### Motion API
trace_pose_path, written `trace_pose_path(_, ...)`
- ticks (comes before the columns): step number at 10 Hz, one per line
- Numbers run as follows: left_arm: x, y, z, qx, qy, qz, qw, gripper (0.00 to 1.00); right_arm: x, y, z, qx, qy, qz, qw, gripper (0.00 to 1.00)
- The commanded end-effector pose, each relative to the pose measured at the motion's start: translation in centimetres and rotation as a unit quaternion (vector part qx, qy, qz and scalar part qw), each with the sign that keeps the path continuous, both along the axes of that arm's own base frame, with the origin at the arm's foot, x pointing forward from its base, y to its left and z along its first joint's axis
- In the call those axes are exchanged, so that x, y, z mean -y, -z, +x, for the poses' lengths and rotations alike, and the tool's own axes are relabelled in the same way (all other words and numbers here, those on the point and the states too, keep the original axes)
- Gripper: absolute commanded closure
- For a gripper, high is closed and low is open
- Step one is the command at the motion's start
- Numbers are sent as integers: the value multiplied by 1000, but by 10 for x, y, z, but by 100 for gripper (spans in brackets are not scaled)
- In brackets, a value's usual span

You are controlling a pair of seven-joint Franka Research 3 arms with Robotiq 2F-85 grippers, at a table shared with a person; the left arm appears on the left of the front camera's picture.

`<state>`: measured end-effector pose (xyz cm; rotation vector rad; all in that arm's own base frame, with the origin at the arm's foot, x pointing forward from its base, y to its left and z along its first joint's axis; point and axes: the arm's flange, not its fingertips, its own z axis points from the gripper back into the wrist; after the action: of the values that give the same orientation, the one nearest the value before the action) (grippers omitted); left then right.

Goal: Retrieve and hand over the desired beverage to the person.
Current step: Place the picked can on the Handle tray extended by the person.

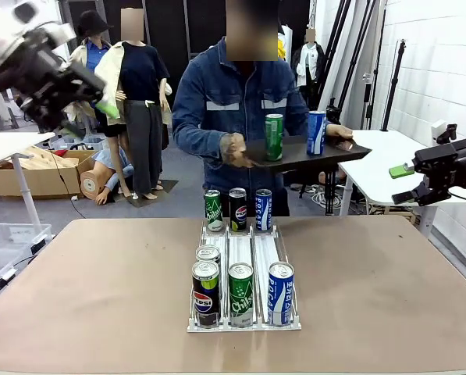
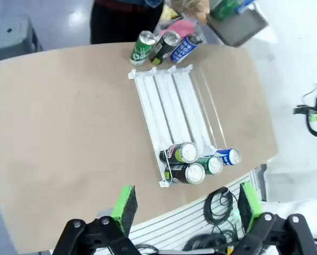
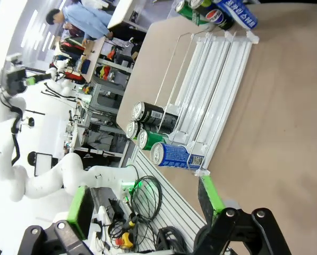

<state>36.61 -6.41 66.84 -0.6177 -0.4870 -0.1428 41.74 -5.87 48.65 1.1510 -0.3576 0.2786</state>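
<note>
The person [image 1: 233, 101] stands across the table, holding a dark tray [image 1: 297, 157] that carries a green can [image 1: 273, 137] and a blue can [image 1: 316, 133]. On the table lies a clear three-lane rack [image 1: 244, 250] [image 2: 171, 103] [image 3: 211, 79]. At its far end stand a green, a black [image 1: 238, 208] and a blue can. At its near end stand two black cans [image 1: 205, 291], a green can [image 1: 241, 293] and a blue can [image 1: 280, 292]. My left gripper [image 1: 100, 98] [image 2: 186, 210] hangs open, high at the left. My right gripper [image 1: 403, 183] [image 3: 145, 204] hovers open off the table's right side.
The brown table [image 1: 100, 297] has bare room on both sides of the rack. White tables stand at the far left [image 1: 6, 144] and far right [image 1: 381, 160]. A cardboard box [image 1: 30, 176] and a plastic bin [image 1: 2, 242] sit on the floor at the left.
</note>
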Motion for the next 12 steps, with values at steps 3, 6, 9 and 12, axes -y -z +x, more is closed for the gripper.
trace_pose_path(3, -43, 85, 28, 10, 56, -145, 988, 0, -1, 0, 0, 0, -2, 2, 1000, 0)
trace_pose_path(6, -51, 120, 70, -7, 62, -234, 970, 0, -1, 0, 0, 0, -2, 2, 1000, 0)
trace_pose_path(9, -58, 143, 81, -35, 68, -304, 950, 0, -1, 0, 0, 0, -2, 2, 1000, 0)
trace_pose_path(12, -70, 174, 95, -71, 89, -341, 933, 0, -1, 0, 0, 0, -2, 2, 1000, 0)
